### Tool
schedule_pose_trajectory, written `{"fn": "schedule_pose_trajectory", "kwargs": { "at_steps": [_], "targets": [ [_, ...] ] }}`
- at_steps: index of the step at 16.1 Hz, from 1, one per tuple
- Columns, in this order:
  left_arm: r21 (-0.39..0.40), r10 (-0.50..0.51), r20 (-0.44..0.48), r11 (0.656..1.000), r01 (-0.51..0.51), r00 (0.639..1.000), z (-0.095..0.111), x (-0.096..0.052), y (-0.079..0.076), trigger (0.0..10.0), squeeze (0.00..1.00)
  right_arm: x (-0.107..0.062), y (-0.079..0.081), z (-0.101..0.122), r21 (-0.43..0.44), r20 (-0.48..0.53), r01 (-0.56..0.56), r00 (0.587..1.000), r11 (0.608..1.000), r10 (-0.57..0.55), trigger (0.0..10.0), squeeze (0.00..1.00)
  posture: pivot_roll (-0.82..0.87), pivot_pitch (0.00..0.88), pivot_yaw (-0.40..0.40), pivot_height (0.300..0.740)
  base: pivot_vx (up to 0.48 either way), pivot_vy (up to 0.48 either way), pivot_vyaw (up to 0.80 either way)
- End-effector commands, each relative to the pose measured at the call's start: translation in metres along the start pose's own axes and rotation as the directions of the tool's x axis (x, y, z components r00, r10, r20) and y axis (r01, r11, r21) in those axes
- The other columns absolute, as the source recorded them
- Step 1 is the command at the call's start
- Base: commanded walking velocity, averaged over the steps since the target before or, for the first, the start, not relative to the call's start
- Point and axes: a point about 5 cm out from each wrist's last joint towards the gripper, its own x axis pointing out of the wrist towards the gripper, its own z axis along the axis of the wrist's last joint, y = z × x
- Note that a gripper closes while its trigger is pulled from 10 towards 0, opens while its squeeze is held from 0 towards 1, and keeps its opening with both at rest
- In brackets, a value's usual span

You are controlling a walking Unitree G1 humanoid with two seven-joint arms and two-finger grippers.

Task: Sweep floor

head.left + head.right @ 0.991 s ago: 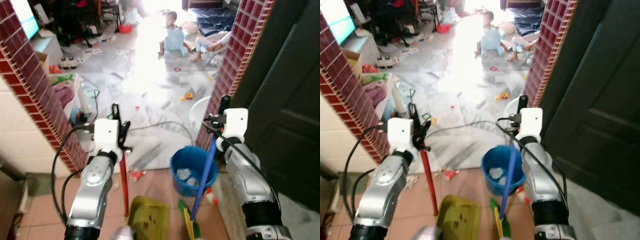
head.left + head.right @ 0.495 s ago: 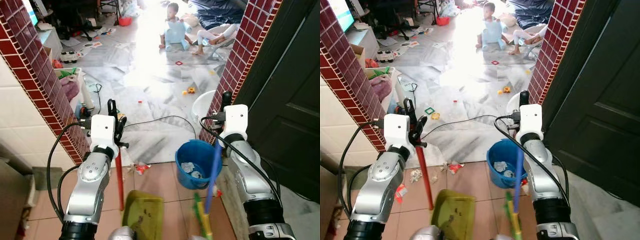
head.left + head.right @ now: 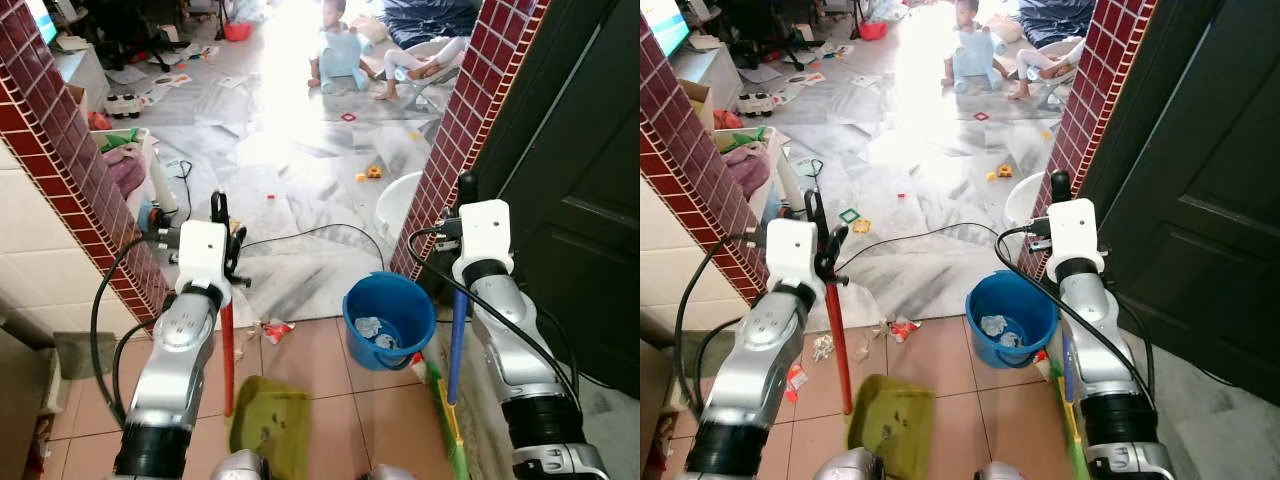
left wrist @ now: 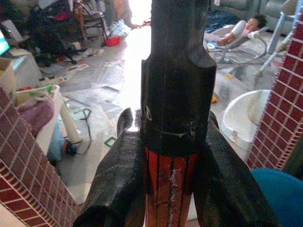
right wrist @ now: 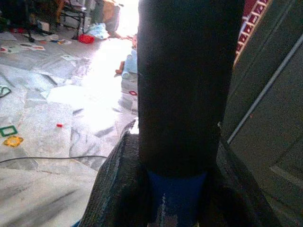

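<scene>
Right claw around broom handle

Both silver arms reached forward, elbows bent. The left gripper was clamped closed. So was the right gripper.

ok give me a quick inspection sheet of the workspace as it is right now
surface: terracotta tiled floor near the robot, pale marble floor beyond the brick doorway.
job's things: red-handled dustpan on the tiles; blue-handled broom upright by the door.
clutter: scraps of litter at the tile edge; blue bucket holding rubbish; small toys on the marble.
grippers: left end effector shut on the red handle; right end effector shut on the blue handle.
cables: black cable lying across the marble.
surroundings: red brick pillars either side, dark door on the right, people sitting in the far room.
</scene>
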Motion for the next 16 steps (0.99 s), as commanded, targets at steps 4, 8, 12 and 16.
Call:
{"fn": "schedule_pose_trajectory", "kwargs": {
  "at_steps": [4, 8, 12, 16],
  "targets": [
    [0.009, 0.054, 0.100, 0.998, -0.055, 0.994, 0.016, 0.014, 0.009, 10.0, 0.00, 0.007, -0.004, 0.017, -0.050, 0.115, -0.029, 0.993, 0.998, 0.035, 10.0, 0.00, -0.08, 0.000, -0.006, 0.740, 0.000, 0.000, 0.00],
    [0.019, 0.078, 0.126, 0.997, -0.081, 0.989, 0.020, 0.020, 0.011, 10.0, 0.00, 0.018, 0.020, -0.003, 0.033, 0.046, -0.161, 0.986, 0.986, 0.160, 10.0, 0.00, -0.06, 0.000, 0.000, 0.740, 0.000, 0.000, 0.00],
    [0.022, 0.109, 0.120, 0.993, -0.112, 0.987, 0.015, 0.020, 0.016, 10.0, 0.00, 0.016, 0.046, -0.007, 0.141, 0.014, -0.270, 0.963, 0.952, 0.271, 10.0, 0.00, -0.06, 0.005, -0.002, 0.740, 0.000, 0.000, 0.00],
    [0.022, 0.103, 0.120, 0.994, -0.107, 0.987, 0.014, 0.023, 0.012, 10.0, 0.00, 0.016, 0.062, 0.014, 0.294, 0.064, -0.320, 0.947, 0.901, 0.315, 10.0, 0.00, -0.07, 0.006, -0.002, 0.740, 0.000, 0.000, 0.00]
  ]
}}
